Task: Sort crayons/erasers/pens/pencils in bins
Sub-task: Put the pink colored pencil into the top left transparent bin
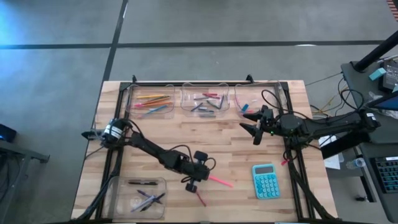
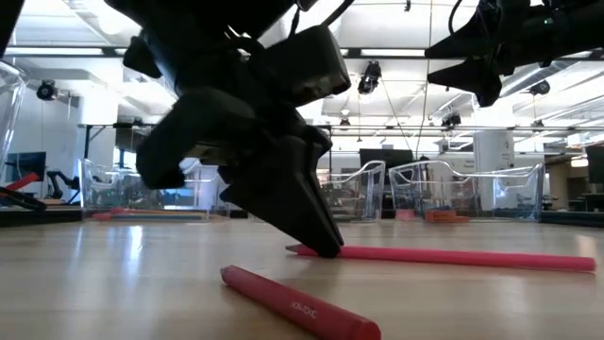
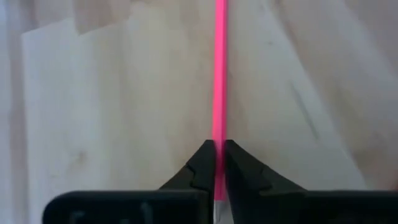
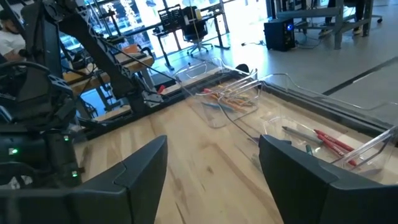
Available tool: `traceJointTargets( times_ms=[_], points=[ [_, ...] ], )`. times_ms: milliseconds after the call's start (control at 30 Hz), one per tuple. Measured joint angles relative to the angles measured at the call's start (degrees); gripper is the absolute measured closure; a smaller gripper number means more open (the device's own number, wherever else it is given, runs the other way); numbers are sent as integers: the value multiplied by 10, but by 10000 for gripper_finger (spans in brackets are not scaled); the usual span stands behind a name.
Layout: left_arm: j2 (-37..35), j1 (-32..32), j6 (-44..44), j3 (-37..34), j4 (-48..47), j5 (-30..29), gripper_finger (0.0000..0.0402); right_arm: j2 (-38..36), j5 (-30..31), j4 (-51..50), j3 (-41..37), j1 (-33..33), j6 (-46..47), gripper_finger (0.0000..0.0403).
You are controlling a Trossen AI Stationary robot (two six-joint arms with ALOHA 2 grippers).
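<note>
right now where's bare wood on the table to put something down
The widest bare patch is the table's middle, between the three far bins and the left end effector, shut on the pink pencil. Crowded: the near strip, with the pens' bin, a red crayon and the teal calculator. The right end effector hovers open by the far-right bin.

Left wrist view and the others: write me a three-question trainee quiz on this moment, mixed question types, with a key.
1. True or false: the left end effector is shut on the pink pencil.
2. Which item lies loose on the table nearest that pencil in the low view? A. teal calculator B. red crayon C. blue eraser
3. Fill in: the right end effector hovers open near the ____ bins at the table's far edge.

Key: 1 true. 2 B. 3 clear.
</note>
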Motion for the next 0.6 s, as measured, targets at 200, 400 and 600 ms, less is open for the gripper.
traceJointTargets(
  times_ms=[200,400,600],
  points=[
    [-3,10,0,-1,-9,-8,398,0,0,0,0,0,0,164],
    [-17,11,0,3,-20,-20,400,0,0,0,0,0,0,161],
    [-33,11,2,2,-36,-28,401,0,0,-4,0,0,0,164]
  ],
)
